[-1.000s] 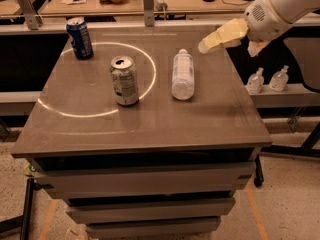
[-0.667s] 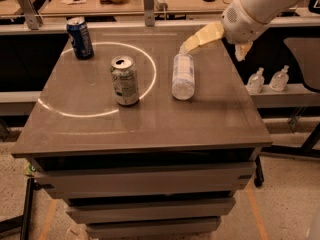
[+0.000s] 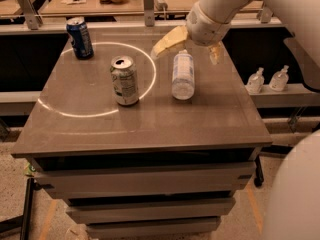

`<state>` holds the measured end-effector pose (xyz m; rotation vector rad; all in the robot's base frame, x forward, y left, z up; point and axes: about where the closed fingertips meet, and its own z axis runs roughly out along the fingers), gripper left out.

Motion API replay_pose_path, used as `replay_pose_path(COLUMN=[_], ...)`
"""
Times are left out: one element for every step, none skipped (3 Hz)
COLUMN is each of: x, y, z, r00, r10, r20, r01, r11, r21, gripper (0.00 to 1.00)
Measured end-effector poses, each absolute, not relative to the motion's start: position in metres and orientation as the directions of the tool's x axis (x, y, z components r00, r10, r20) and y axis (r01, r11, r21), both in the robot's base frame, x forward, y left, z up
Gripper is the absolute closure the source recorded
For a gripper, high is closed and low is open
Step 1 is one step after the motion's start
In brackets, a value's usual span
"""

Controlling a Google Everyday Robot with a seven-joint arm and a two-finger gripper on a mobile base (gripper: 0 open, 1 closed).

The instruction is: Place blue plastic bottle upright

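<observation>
The blue plastic bottle (image 3: 183,76) lies on its side on the grey table (image 3: 150,129), right of a silver can (image 3: 124,80), its far end between the wide-open, empty fingers of the gripper (image 3: 186,55).

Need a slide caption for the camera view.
Open gripper at the cap end of the clear ribbed plastic bottle lying on the grey table, silver can upright nearby.

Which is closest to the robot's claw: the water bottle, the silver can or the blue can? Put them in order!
The gripper hovers over the table's far side, jaws open.
1. blue plastic bottle, lying right beneath it.
2. silver can, standing mid-table, further left.
3. blue can, at the far-left corner.
</observation>
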<state>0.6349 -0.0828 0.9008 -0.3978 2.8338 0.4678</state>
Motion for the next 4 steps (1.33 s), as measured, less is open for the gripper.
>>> replay_pose_path(x=[0.65,0.67,0.687,0.697], y=[-0.057,-0.046,-0.051,-0.062], z=[0.892,0.877,0.862,0.853], r00=[-0.937,-0.946,-0.956,-0.962], r10=[-0.236,-0.216,-0.185,-0.161], r20=[-0.257,-0.24,-0.228,-0.219], r01=[-0.302,-0.272,-0.231,-0.197], r11=[0.917,0.934,0.954,0.968], r21=[0.261,0.231,0.193,0.157], gripper=[0.0,0.0,0.0,0.0])
